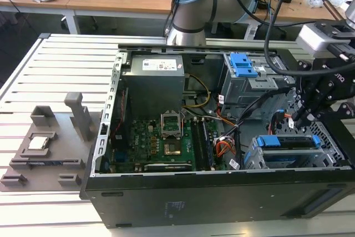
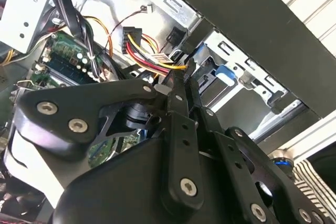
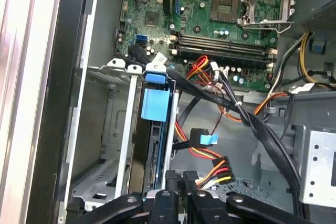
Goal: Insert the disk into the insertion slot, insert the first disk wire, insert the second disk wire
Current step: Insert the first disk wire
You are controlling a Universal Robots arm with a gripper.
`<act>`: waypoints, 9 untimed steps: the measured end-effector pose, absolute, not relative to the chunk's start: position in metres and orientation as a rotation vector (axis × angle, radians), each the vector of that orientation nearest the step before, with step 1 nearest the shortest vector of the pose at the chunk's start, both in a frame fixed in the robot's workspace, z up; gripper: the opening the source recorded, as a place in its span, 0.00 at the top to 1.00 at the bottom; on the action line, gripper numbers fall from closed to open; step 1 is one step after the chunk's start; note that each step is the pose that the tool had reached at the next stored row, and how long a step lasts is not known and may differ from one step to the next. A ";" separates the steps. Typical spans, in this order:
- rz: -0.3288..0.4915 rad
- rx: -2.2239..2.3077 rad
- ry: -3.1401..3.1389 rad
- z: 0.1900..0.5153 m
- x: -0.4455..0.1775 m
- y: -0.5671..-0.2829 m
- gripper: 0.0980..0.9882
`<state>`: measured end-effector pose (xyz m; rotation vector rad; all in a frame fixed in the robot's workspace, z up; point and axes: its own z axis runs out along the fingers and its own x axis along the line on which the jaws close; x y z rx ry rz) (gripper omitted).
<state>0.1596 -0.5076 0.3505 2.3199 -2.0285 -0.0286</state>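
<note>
Where the slatted table [image 1: 55, 70] carries the open computer case [image 1: 222, 198], a grey fixture [image 1: 50, 148] lies at the case's 9 o'clock in the exterior view; inside the case the green motherboard [image 1: 161, 142] takes the middle; at its 2 o'clock stands a taller grey cage [image 1: 252, 84] with a blue latch [image 1: 243, 65]; toward the case's 4 o'clock sits the insertion slot [image 1: 258, 159], with the disk [image 1: 294, 144] seated on edge in its bay, blue carrier uppermost; the hand [image 1: 304, 119] hangs just above the disk, at its 12 o'clock; in the first wrist view the fingers [image 3: 174, 187] are drawn narrow, nearly together; red, yellow and black wires [image 3: 210, 174] run up to their tips; whether they pinch a wire I cannot tell.
</note>
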 end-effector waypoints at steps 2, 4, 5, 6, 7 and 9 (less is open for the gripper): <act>-0.023 2.296 -2.051 0.350 0.160 -0.508 0.93; -0.021 2.266 -2.079 0.349 0.160 -0.508 0.93; -0.020 2.245 -2.101 0.349 0.160 -0.508 0.93; -0.020 2.229 -2.117 0.349 0.160 -0.508 0.93; -0.020 2.214 -2.132 0.348 0.160 -0.508 0.93; -0.020 2.160 -2.185 0.348 0.160 -0.508 0.93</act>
